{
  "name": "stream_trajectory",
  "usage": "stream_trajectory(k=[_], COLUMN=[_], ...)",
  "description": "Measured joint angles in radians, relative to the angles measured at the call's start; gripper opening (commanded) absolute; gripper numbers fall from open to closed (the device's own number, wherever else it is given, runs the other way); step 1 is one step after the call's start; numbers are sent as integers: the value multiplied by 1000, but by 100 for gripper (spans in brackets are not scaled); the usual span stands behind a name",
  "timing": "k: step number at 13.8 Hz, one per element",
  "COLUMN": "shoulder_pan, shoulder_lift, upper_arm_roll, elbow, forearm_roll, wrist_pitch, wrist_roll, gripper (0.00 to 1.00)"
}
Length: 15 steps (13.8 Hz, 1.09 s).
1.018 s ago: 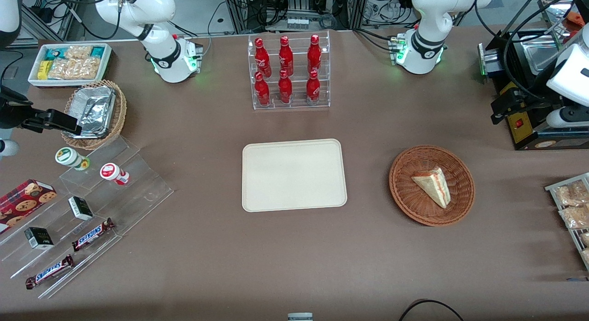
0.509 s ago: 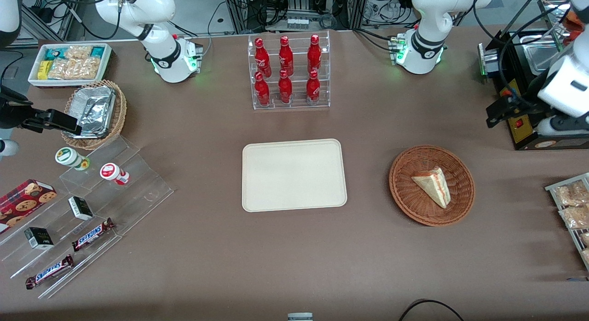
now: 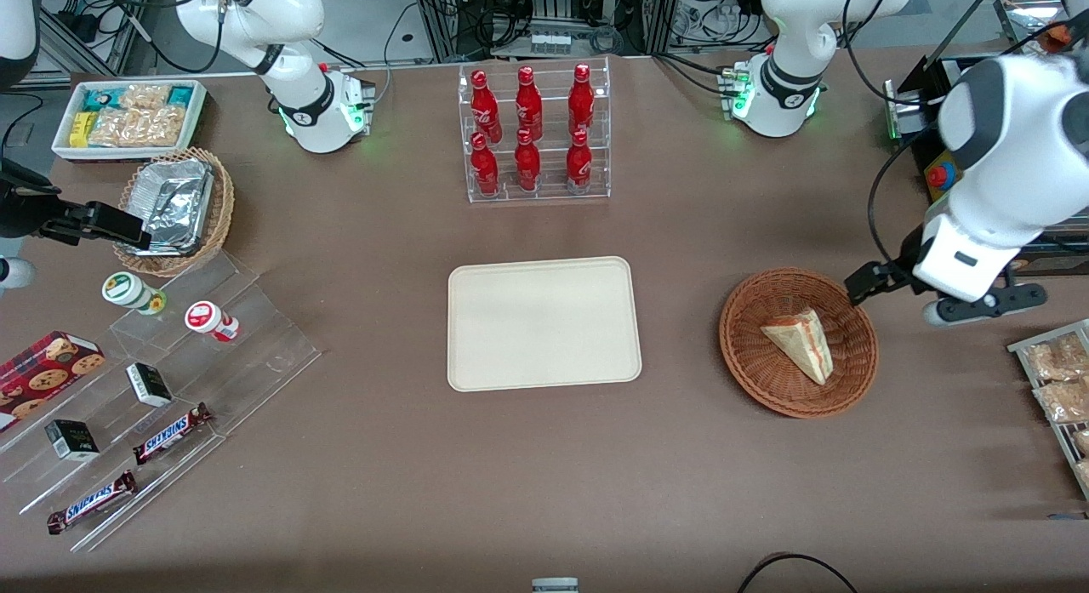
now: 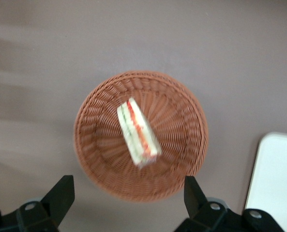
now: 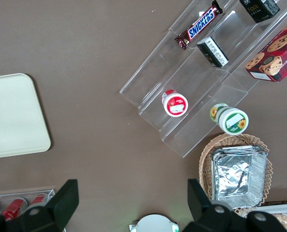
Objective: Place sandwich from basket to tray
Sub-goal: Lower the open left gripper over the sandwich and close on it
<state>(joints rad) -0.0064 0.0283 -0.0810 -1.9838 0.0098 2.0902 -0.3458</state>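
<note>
The sandwich (image 3: 800, 344), a pale wedge with orange-red and green layers, lies in the round reddish-brown basket (image 3: 742, 355). The cream tray (image 3: 544, 323) rests flat at the table's middle with nothing on it. My left gripper (image 3: 978, 306) hangs high over the table just beside the basket, toward the working arm's end. In the left wrist view the gripper (image 4: 126, 195) is open wide, nothing between its black fingers (image 4: 61, 195). From there I look down on the sandwich (image 4: 137, 131), the basket (image 4: 182, 104) and a corner of the tray (image 4: 276, 179).
A clear rack of red bottles (image 3: 534, 133) stands farther from the camera than the tray. A black machine (image 3: 970, 236) and a wire rack of snacks (image 3: 1055, 380) sit at the working arm's end. Acrylic steps with candy (image 3: 170, 380) and a tan basket (image 3: 174, 210) lie toward the parked arm's end.
The left arm has swung from over the black machine toward the basket and nearer the camera. Sandwich, basket and tray have not moved.
</note>
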Motion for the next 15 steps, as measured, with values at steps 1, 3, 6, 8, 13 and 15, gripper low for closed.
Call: stream_trajectory(k=[1,3,6,8,13,15], shoulder_pan=[0,-1,-1,-1,-1,-2], shoulder_lift=[0,2,10,27,111,134], upper_arm_roll=[0,-1,-1,-1,-1,-3], elbow=[-62,-186,-282,-327,-352,-352], forearm_roll=[0,0,0,0,0,0], wrist_pitch=[87,251,354,441,544,566], wrist_roll=[-50,-149,-256,-285,-314,-314], gripper=[100,100,100,100,100,100])
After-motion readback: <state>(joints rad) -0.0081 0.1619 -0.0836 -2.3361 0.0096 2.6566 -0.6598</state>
